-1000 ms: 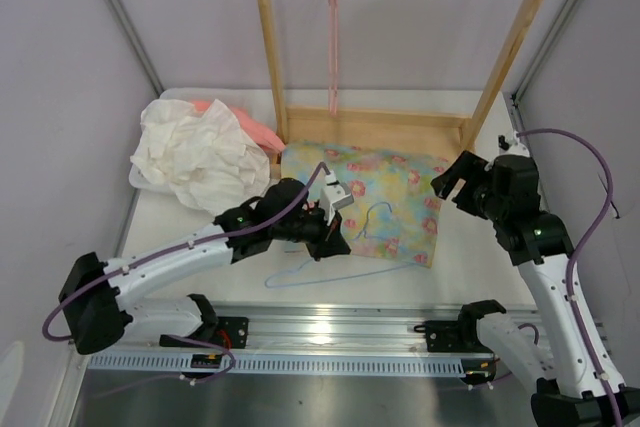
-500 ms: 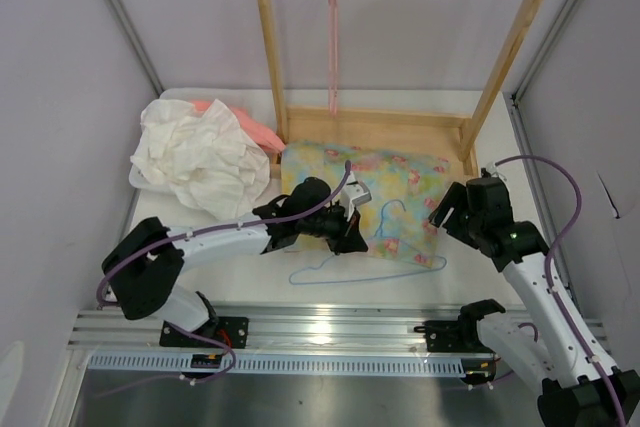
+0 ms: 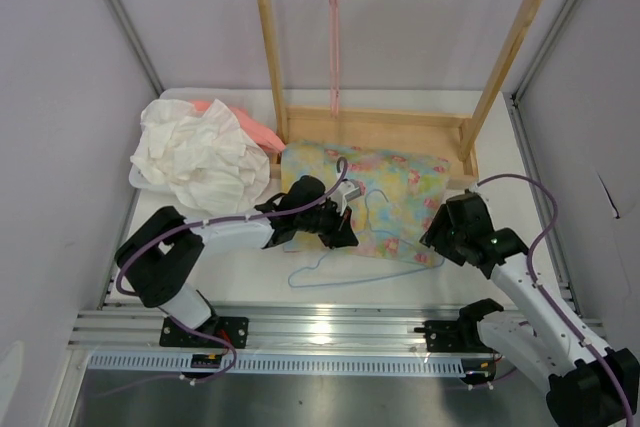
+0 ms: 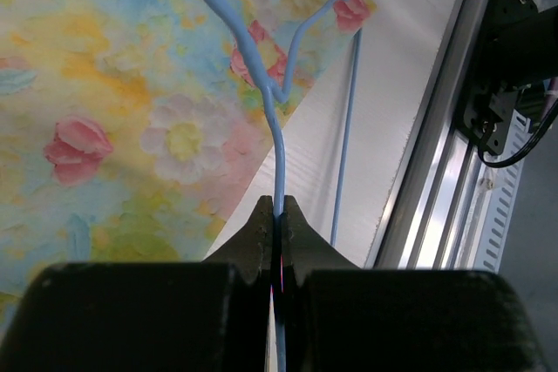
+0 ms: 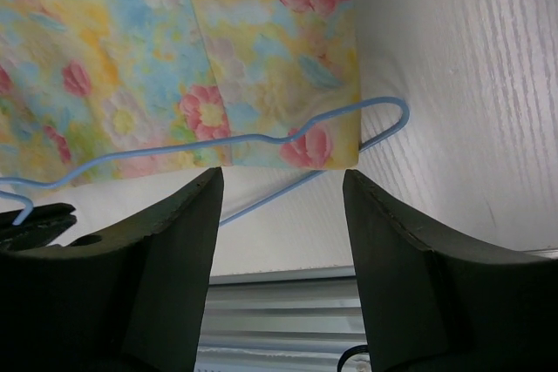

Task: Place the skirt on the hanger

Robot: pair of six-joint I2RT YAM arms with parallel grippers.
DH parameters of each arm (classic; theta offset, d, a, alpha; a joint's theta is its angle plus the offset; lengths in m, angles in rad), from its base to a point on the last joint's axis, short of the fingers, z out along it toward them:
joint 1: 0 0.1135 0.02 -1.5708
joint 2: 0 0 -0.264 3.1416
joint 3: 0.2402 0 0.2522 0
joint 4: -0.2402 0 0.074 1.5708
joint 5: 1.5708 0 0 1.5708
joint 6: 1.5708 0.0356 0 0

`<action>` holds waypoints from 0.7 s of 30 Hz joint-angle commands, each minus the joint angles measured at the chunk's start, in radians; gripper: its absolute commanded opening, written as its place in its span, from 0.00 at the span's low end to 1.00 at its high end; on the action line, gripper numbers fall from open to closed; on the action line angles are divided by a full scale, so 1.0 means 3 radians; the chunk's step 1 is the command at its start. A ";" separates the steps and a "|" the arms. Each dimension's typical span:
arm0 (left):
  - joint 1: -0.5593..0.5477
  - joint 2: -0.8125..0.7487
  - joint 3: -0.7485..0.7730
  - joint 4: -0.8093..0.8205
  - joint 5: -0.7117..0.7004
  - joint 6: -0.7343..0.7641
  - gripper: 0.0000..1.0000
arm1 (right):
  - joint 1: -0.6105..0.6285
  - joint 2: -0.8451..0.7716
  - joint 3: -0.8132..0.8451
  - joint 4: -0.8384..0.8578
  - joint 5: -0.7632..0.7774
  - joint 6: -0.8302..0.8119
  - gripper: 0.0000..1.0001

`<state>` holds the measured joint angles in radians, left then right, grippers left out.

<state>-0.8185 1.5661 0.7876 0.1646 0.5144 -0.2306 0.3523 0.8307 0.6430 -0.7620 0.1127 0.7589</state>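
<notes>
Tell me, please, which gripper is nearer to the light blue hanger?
Left. The left gripper is shut on the hanger; the right gripper hangs open above its shoulder end, not touching it.

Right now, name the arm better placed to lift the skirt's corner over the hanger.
Right. The left gripper is shut on the hanger, holding it. The right gripper is open and empty, hovering over the near corner of the skirt.

Between wide-apart jaws, the hanger lies across a corner of the skirt.
</notes>
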 commanded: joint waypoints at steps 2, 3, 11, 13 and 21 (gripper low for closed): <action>0.0023 0.0092 0.0115 0.0101 -0.0002 0.0114 0.00 | 0.0094 0.0069 -0.0185 0.0193 0.0013 0.0206 0.61; 0.0023 0.0112 0.0126 0.0106 -0.0007 0.0109 0.00 | 0.0104 0.0084 -0.0210 0.0228 0.0013 0.0216 0.61; 0.0033 0.0138 0.0136 0.0096 -0.0180 0.0124 0.00 | 0.0201 0.0146 -0.0410 0.0341 0.0084 0.0272 0.60; 0.0049 0.0153 0.0141 0.0091 -0.0287 0.0140 0.00 | 0.0201 0.0156 -0.0445 0.0397 0.0069 0.0267 0.60; 0.0130 0.0174 0.0213 -0.0007 -0.0503 0.0201 0.00 | 0.0206 0.0187 -0.0579 0.0510 0.0048 0.0257 0.61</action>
<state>-0.8005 1.6100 0.8070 0.1650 0.4141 -0.2165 0.4099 0.8822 0.4725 -0.6464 0.1120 0.8200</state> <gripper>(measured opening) 0.025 0.606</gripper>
